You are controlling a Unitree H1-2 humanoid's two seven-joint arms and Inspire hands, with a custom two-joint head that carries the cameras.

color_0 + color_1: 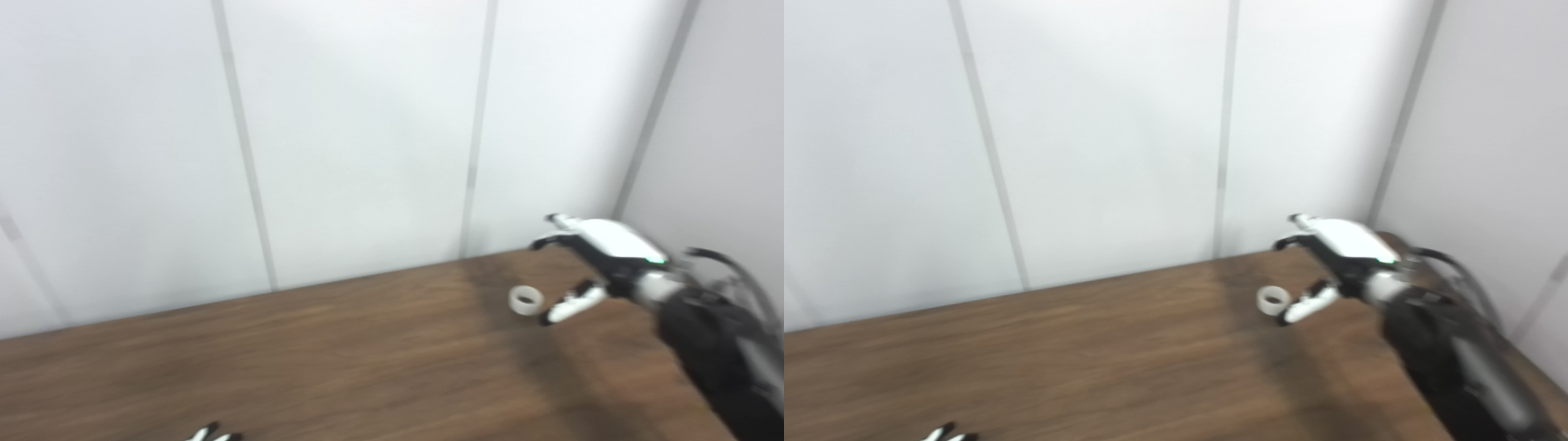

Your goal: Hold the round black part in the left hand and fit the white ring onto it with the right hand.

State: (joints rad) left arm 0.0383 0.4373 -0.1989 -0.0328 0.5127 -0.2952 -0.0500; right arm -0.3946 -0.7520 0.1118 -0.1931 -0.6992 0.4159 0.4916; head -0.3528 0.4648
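R hand (pixel 603 260) fingers apart, beside white ring (pixel 526 299) on table (pixel 343 361).
Ring looks light, stiff, likely slippery: pinch across rim. L hand (pixel 214 436) barely in shot, fingers' state unclear.

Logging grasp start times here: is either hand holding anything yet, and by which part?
Nothing is held. The right hand is open beside the ring on the table; only the left fingertips show.

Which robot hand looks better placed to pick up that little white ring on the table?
The right robot hand. It sits open right beside the white ring, thumb nearly touching it. Only the fingertips of the left robot hand show at the bottom edge, far from the ring across the table.
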